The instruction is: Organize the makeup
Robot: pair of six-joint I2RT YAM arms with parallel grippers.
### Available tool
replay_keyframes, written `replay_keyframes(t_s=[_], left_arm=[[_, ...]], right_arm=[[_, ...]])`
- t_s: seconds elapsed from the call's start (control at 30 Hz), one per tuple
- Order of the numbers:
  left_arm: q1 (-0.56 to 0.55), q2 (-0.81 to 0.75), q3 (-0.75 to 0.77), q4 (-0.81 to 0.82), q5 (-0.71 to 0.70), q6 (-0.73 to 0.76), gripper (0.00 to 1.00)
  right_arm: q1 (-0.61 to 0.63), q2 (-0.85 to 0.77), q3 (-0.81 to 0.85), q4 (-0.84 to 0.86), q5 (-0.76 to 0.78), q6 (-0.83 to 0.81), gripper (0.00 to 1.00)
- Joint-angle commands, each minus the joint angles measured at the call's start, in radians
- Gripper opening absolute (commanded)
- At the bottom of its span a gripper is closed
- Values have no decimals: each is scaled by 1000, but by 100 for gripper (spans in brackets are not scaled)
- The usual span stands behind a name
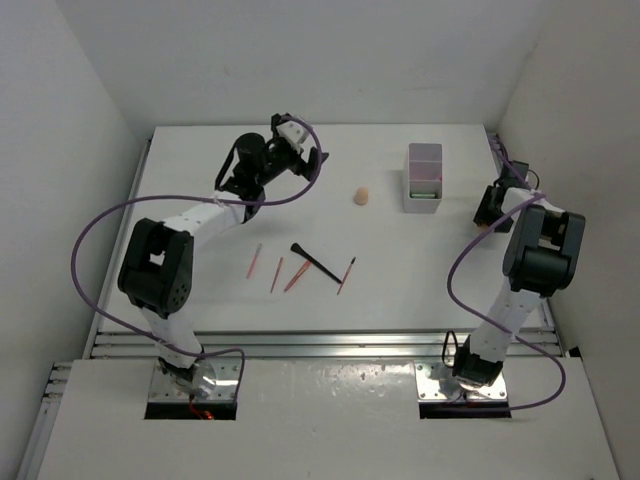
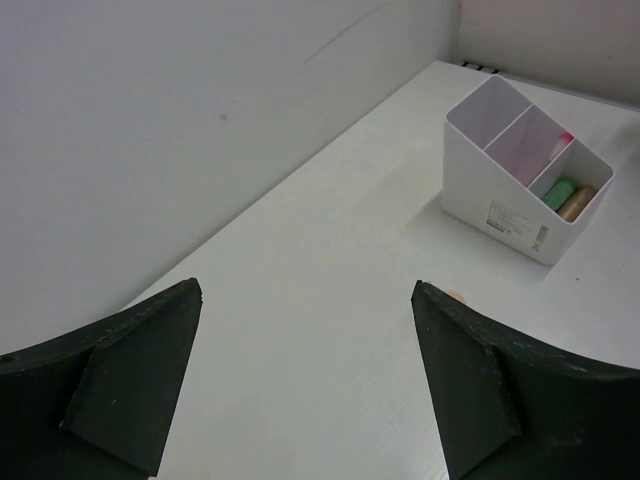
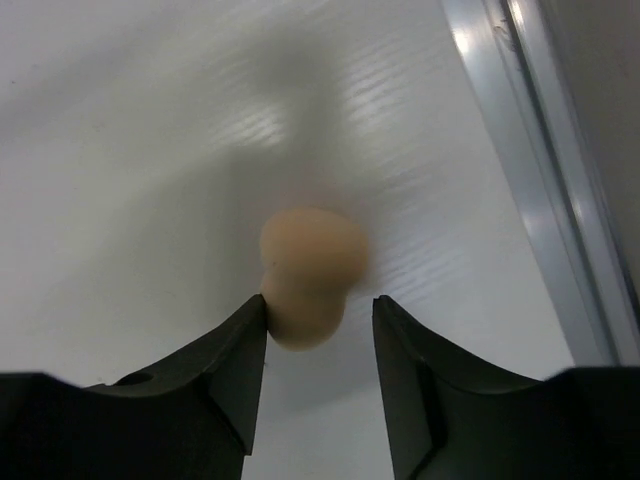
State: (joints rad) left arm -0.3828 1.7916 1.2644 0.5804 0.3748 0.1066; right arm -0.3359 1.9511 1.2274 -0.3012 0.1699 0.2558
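A beige egg-shaped sponge [image 3: 310, 270] lies on the table between my right gripper's [image 3: 320, 300] open jaws. It touches the left finger, with a gap to the right finger. In the top view this gripper [image 1: 487, 213] is low at the table's right edge. A second sponge [image 1: 361, 196] lies mid-table. It peeks from behind my left gripper's finger in the left wrist view [image 2: 455, 295]. Thin pink/red pencils [image 1: 276, 274] and a black brush [image 1: 315, 260] lie at centre front. My left gripper [image 1: 305, 155] [image 2: 306, 290] is open and empty, raised at the back.
The white compartment box [image 1: 424, 177] stands at the back right. The left wrist view shows the box [image 2: 500, 205] holding a green tube [image 2: 553, 190], a beige-gold tube [image 2: 577, 203] and something pink [image 2: 565, 138]. A metal rail [image 3: 540, 150] runs beside the right gripper.
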Motion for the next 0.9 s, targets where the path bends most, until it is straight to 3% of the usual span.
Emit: replay_keyframes(t_s=[0.0,0.07,0.2,0.3,0.43,0.53,0.77,0.87], left_arm=[[27,-60,-14,-57,15,31,92],[54,-69,-14,-69,15,31,92],[97,-69,-14,-79,35,21,92],[119,-69,-28,-79,35,10,92],[128,-93,-98,-47,35,10,94],[137,-103,-121,-50,35,21,94],[182,-93,-112,-70,46,11,94],[194,-93,-112,-70,46,2,94]], right_arm=[[3,29,27,97,-27,-6,46],[5,35,41,120,-53,-9,40],[8,45,60,116,-58,2,13],[18,-7,67,128,-93,-30,6],[92,-93,157,148,-162,-151,3],[144,-130,201,233,-233,-144,3],[274,-40,291,417,-215,83,3],[316,-12,271,548,-81,232,1]])
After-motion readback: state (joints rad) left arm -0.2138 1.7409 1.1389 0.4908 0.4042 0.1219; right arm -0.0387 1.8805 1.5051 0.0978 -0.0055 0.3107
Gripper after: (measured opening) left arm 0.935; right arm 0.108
